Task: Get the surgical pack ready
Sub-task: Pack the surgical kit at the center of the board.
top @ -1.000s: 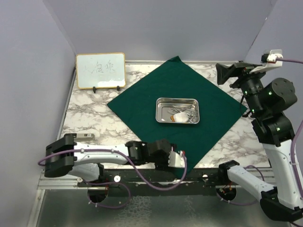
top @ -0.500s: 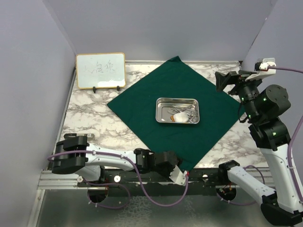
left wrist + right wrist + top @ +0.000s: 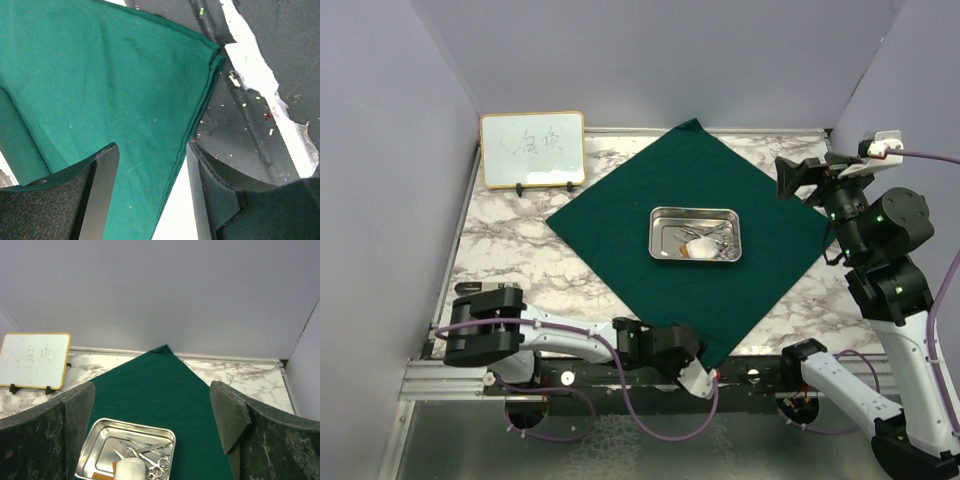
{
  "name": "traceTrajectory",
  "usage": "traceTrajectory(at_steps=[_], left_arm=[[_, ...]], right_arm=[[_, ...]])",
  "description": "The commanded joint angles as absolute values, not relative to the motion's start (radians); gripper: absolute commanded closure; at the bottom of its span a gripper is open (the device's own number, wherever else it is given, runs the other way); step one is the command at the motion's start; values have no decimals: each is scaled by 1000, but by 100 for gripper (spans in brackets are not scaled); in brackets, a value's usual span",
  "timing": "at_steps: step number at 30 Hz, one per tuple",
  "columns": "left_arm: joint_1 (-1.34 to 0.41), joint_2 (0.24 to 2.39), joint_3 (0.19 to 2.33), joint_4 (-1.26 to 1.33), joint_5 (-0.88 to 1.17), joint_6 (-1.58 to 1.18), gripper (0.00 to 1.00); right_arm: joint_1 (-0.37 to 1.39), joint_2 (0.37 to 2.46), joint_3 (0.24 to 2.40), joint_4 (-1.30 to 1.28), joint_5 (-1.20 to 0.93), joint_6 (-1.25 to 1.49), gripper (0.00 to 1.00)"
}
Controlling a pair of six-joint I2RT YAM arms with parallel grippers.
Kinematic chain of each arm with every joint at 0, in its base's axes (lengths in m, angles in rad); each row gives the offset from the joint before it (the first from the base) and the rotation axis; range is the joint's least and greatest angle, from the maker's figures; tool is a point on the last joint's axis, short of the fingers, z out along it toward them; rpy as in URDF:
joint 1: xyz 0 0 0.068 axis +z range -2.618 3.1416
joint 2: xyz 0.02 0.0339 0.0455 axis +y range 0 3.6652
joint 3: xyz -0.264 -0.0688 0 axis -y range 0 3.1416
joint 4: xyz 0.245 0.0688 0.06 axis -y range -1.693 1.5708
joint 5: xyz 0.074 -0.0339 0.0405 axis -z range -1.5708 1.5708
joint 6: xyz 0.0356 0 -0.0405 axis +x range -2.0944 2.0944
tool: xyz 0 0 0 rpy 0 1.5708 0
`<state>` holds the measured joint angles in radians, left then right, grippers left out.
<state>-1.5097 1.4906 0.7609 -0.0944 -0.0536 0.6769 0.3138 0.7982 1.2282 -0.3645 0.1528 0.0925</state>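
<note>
The dark green drape (image 3: 690, 180) lies spread as a diamond on the marble table. On its middle stands the steel tray (image 3: 695, 211) with silver instruments (image 3: 150, 455) and white gauze (image 3: 131, 471) inside. My left gripper (image 3: 697, 377) is low at the drape's near corner, by the table's front edge. In the left wrist view its jaws are open around the drape's hemmed edge (image 3: 190, 125), and the left gripper (image 3: 152, 195) is not closed on it. My right gripper (image 3: 792, 178) hangs wide open, high over the drape's right side, with nothing between its fingers (image 3: 227, 420).
A wood-framed whiteboard (image 3: 532, 149) stands at the back left. Grey walls enclose the table on three sides. Bare marble (image 3: 510, 250) shows left of the drape. The black mounting rail (image 3: 620, 378) runs along the front edge under my left gripper.
My left gripper sank lower at the drape's near corner and edged toward the front edge, and its jaws narrowed a little. The right arm shifted slightly, still open.
</note>
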Motion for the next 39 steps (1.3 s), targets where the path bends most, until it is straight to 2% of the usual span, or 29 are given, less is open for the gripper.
traceTrajectory(at_steps=[1, 19, 22, 28, 37, 39], left_arm=[[-1531, 1537, 785, -83, -40, 726, 40], [-1540, 1618, 778, 17, -121, 799, 43], [-1540, 1616, 777, 38, -141, 804, 51], [-1540, 1596, 760, 67, -175, 800, 83], [-1537, 1564, 762, 104, -178, 721, 100], [-1519, 1536, 759, 130, -164, 661, 100]], right_arm=[[313, 792, 1217, -330, 158, 82, 0], [313, 791, 1210, -329, 144, 81, 0], [313, 790, 1208, -327, 140, 81, 0], [313, 779, 1197, -322, 146, 77, 0], [312, 780, 1191, -320, 142, 79, 0], [313, 782, 1199, -325, 142, 81, 0]])
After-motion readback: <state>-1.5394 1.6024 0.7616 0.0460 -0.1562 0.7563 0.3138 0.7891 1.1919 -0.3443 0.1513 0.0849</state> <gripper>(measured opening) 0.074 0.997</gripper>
